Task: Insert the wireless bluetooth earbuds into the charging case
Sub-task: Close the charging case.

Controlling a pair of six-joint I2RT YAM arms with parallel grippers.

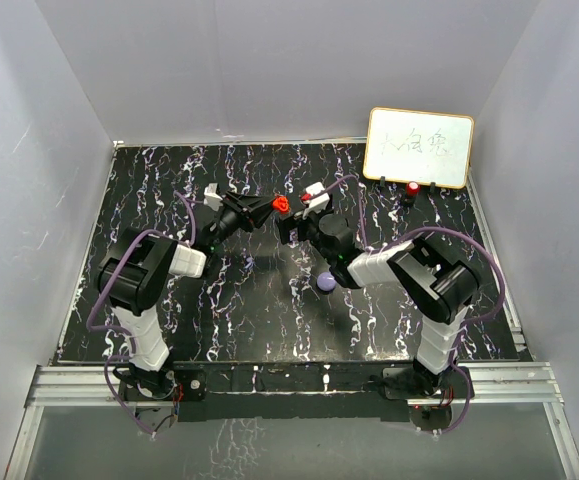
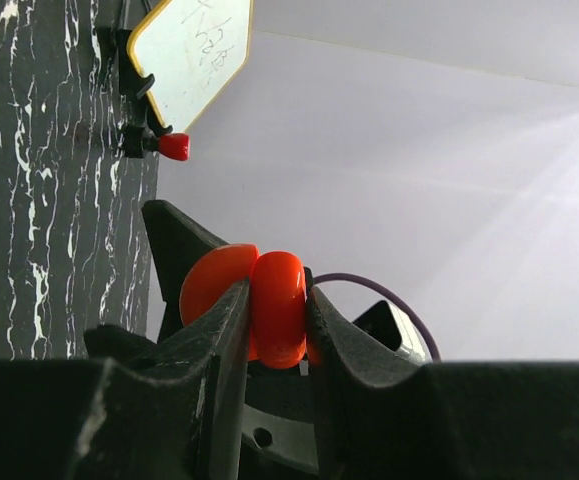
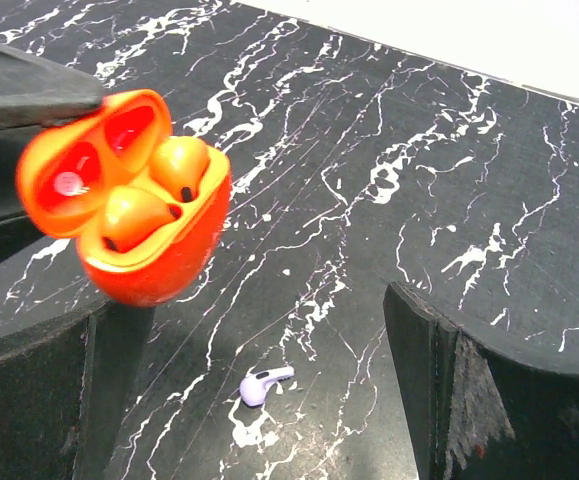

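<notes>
The case point(image 3: 149, 250) sits clamped in the left tool point(image 2: 274, 300), raised over the middle of the bench point(image 1: 169, 320), with two earbuds point(image 3: 179, 165) in it. A third earbud point(image 3: 264, 383) lies on the bench. A second case point(image 1: 326, 282) lies nearer, right of middle. A board point(image 1: 419, 147) stands at the far right corner.

Fingers point(image 2: 219, 370) of the left tool point(image 2: 275, 290) hide the red case point(image 2: 281, 310) low down; writing on the whiteboard point(image 2: 194, 50) beyond the tool is unreadable.

You face a black, white-veined desk point(image 1: 259, 310) enclosed by plain pale walls point(image 1: 269, 70); a framed whiteboard point(image 1: 419, 147) stands at its far-right corner.
</notes>
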